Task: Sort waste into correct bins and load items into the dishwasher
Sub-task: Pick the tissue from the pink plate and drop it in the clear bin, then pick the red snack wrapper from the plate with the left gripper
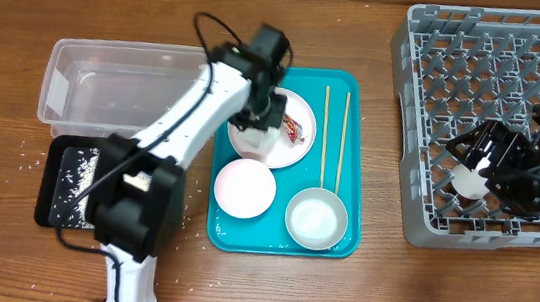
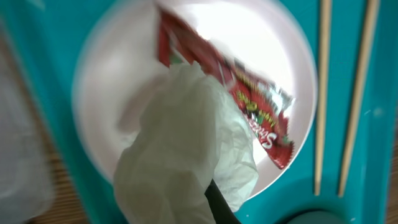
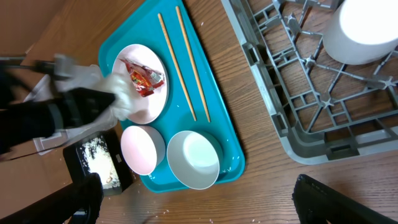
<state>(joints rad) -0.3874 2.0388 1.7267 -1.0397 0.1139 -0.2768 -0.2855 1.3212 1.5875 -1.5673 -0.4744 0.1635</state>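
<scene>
So far only a little is done: one small white cup (image 3: pixel 367 31) stands in the grey dish rack (image 1: pixel 480 63) at the tabletop's (image 1: pixel 436 289) right edge, and pale rice crumbs (image 1: pixel 77 173) lie in the black tray (image 1: pixel 51 178) near the left edge. The clear tub (image 1: pixel 106 84) behind it looks unfilled. Left to do, by my judgement, is most of the job. On the teal tray (image 1: pixel 355 110) mid-tabletop sit the round plate (image 2: pixel 118 74) with the red-and-white snack wrapper (image 2: pixel 249 106), two chopsticks (image 1: pixel 324 137) and two white bowls (image 1: pixel 244 188). The left arm reaches forward from the near edge over the plate, wrist bent down, and its end effector (image 1: pixel 258 122) is pressed together on the crumpled white paper scrap (image 2: pixel 180 149), which hangs above the plate and part of the wrapper. The right arm lies over the rack, its end effector (image 1: pixel 472 162) spread wide and gripping nothing — the cup is just beside it.
</scene>
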